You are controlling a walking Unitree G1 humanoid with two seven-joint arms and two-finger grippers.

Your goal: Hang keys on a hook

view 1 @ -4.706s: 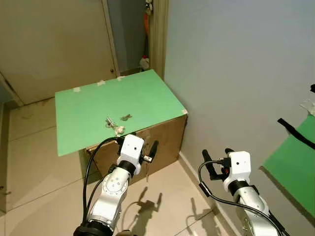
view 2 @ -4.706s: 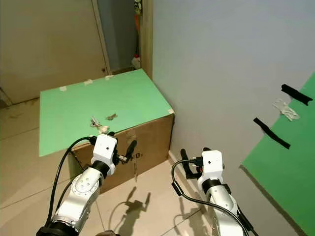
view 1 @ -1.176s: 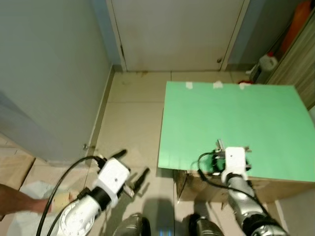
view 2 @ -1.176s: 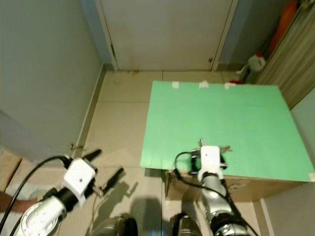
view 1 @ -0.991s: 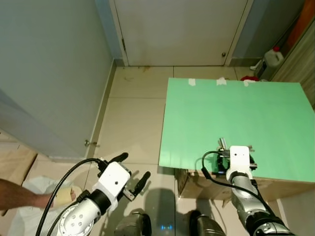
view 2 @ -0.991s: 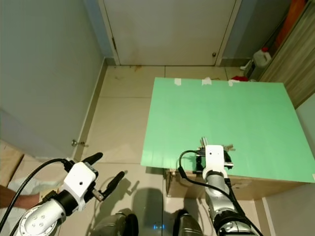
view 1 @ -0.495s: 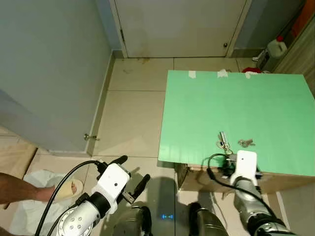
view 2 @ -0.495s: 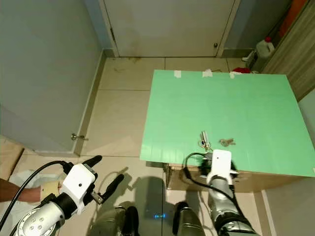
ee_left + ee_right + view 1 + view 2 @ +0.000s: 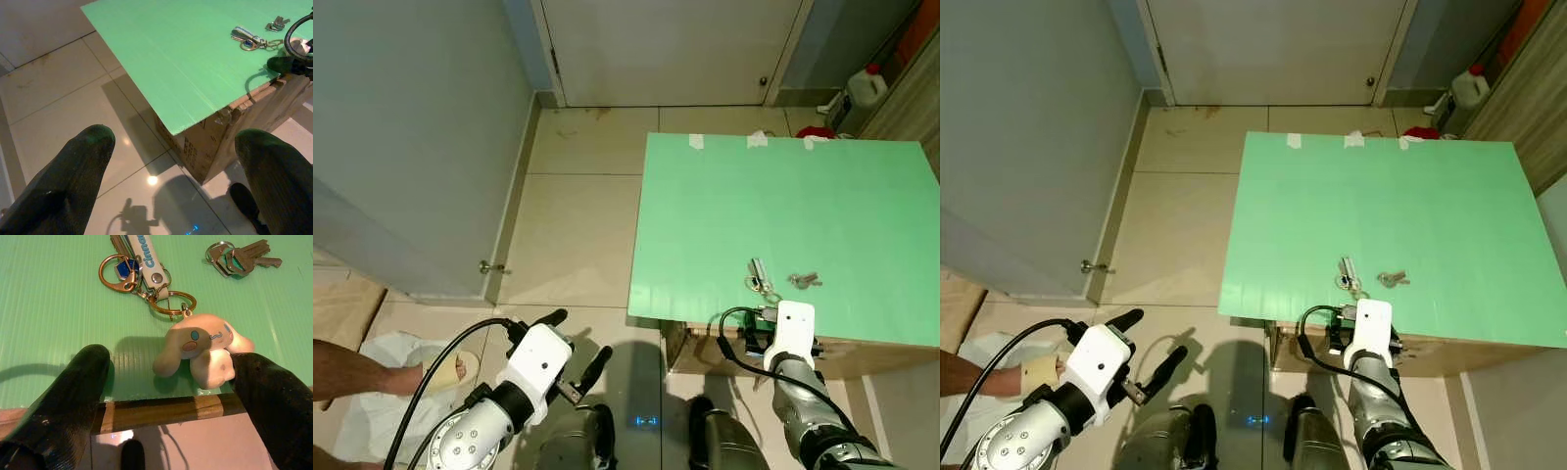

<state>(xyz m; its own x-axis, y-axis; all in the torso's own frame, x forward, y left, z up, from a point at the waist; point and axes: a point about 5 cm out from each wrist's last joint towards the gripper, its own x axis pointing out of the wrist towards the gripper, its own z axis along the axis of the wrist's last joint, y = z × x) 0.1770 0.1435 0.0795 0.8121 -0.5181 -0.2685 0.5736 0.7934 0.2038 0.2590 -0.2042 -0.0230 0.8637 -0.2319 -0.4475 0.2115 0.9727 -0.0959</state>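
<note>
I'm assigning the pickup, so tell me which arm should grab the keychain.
Right. The right gripper sits open at the box edge, its fingers either side of the keychain plush. The left gripper hangs over the floor, well away from the green-topped box.

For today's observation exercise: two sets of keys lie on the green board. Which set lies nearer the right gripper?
The set with the white plush charm and strap lies nearer the right gripper; the plain keys lie farther off on the green board.

On the one green-topped box [image 9: 783,215] lie two sets of keys, one bunch with a strap and a white plush charm [image 9: 203,350] between the right gripper's [image 9: 171,382] parted fingers, and one small loose pair of keys [image 9: 242,257] just beyond them.
</note>
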